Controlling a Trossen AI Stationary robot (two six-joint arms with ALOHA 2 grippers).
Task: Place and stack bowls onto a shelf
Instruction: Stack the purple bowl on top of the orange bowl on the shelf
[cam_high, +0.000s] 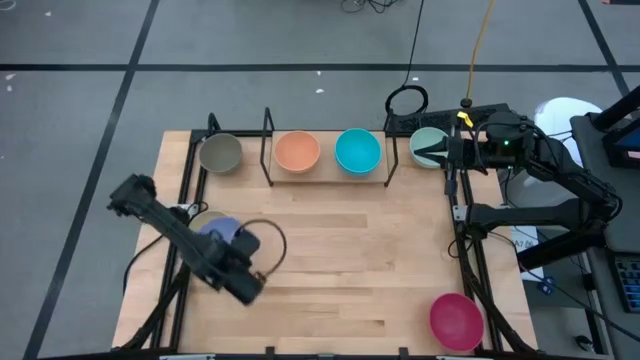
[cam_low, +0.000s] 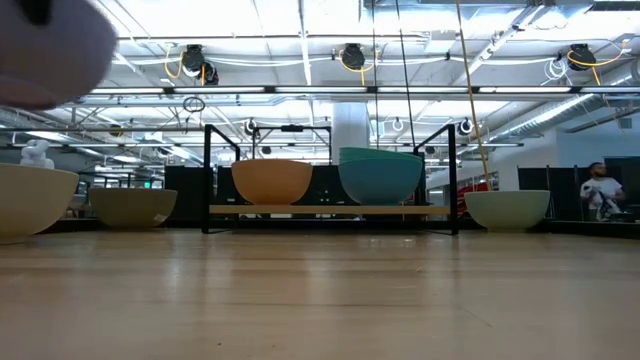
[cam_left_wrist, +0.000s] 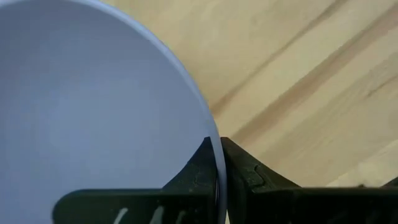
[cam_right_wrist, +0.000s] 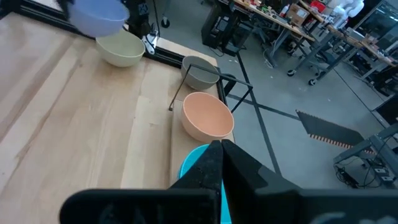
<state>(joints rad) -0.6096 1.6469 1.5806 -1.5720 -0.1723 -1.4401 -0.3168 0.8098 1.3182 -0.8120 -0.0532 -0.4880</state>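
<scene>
My left gripper (cam_high: 238, 250) (cam_left_wrist: 219, 155) is shut on a lavender bowl (cam_high: 222, 233) (cam_right_wrist: 99, 15) over the table's left side, above a beige bowl (cam_right_wrist: 121, 50) (cam_low: 30, 200) that stands on the table. The shelf (cam_low: 330, 210) at the far edge carries an orange bowl (cam_high: 297, 151) and a cyan bowl (cam_high: 357, 151) on its board. A grey-olive bowl (cam_high: 220, 152) stands on the table left of the shelf and a mint bowl (cam_low: 507, 208) right of it. My right gripper (cam_high: 422, 150) (cam_right_wrist: 221, 149) is shut, high above the mint bowl, pointing at the cyan bowl. My left gripper holds the lavender bowl by its rim (cam_left_wrist: 217, 168), one finger (cam_left_wrist: 193, 174) inside the bowl and the other (cam_left_wrist: 249, 174) outside. The bowl is lifted clear of the table, upright, above the beige bowl.
A magenta bowl (cam_high: 455, 320) stands near the table's near right corner. Bare wood (cam_high: 340, 260) lies across the table's middle. Black frame rails run along the table's left and right edges (cam_high: 470, 250). A person (cam_low: 600, 190) shows far off in the room.
</scene>
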